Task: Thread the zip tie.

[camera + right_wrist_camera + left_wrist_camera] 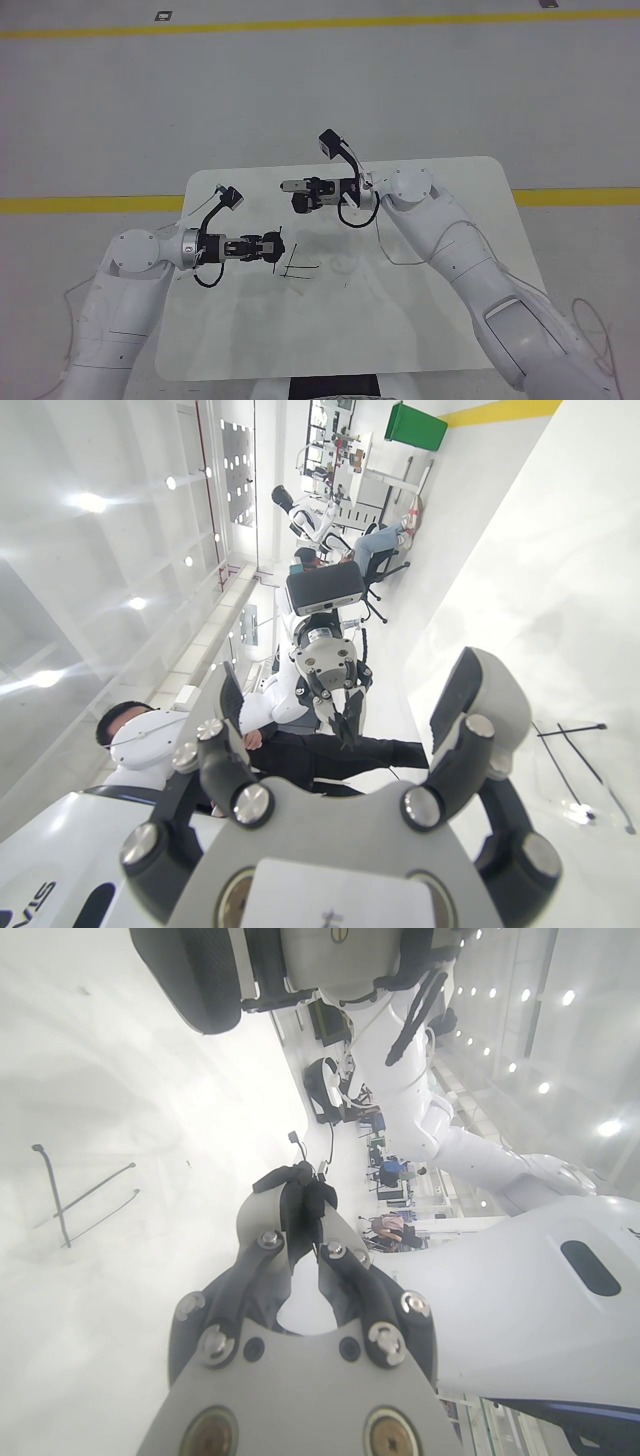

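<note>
Three thin black plastic zip ties (298, 270) lie crossed and unthreaded on the white bench (440, 300), your left gripper (272, 246) just left with jaws pinched together, your right gripper (297, 196) beyond with jaws wide, presumably ready to pick.

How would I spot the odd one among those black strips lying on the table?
Near the middle of the white table lie three black zip ties. Two run side by side; the third zip tie lies across both.

Glossy white arms (455, 250), black cables (354, 165), grey screw-studded left pincer (305, 1183)
</note>
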Available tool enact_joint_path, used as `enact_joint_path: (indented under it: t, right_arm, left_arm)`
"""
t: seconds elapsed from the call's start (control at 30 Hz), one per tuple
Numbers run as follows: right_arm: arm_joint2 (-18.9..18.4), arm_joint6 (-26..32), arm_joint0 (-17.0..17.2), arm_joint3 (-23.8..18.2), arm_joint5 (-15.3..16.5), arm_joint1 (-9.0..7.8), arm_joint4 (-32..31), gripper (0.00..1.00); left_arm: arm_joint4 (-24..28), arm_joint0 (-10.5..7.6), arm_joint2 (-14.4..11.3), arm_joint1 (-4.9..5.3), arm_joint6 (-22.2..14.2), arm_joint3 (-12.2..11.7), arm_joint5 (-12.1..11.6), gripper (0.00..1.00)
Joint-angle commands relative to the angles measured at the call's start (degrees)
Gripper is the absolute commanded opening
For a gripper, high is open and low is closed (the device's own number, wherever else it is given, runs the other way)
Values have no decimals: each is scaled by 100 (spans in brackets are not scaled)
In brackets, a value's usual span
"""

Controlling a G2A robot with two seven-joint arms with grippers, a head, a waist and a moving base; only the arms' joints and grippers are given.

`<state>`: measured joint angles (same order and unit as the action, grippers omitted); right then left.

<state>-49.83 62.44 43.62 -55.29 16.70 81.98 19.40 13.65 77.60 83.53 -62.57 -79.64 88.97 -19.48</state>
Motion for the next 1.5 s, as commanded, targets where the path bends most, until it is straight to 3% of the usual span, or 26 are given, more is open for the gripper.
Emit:
enact_joint_path:
  t: [0.0,0.27,0.33,0.73,0.97,1.27,1.3,1.33,1.37,1.4,1.47]
  right_arm:
    - [0,0,0,0,0,0,0,100]
    - [0,0,0,0,0,0,0,100]
    - [0,0,0,0,0,0,0,100]
    - [0,0,0,0,0,0,0,100]
    - [14,-166,92,-228,-121,-26,-251,100]
    - [129,-117,-53,-155,-32,5,-471,100]
    - [143,-115,-66,-134,-21,10,-483,95]
    - [159,-103,-82,-111,-13,15,-501,74]
    - [177,-95,-106,-79,-11,21,-530,66]
    - [191,-93,-124,-56,-7,25,-556,46]
    - [216,-95,-160,-14,12,34,-603,42]
  left_arm:
    - [0,0,0,0,0,0,0,0]
    - [0,0,0,0,0,0,0,0]
    - [-13,11,-24,3,170,40,29,0]
    - [264,-68,150,138,85,-40,0,0]
    - [264,-68,150,138,85,-40,0,0]
    - [264,-68,150,138,85,-40,0,0]
    - [264,-68,150,138,85,-40,0,0]
    - [264,-68,150,138,85,-40,0,0]
    - [264,-68,150,138,85,-40,0,0]
    - [264,-68,150,138,85,-40,0,0]
    - [264,-68,150,138,85,-40,0,0]
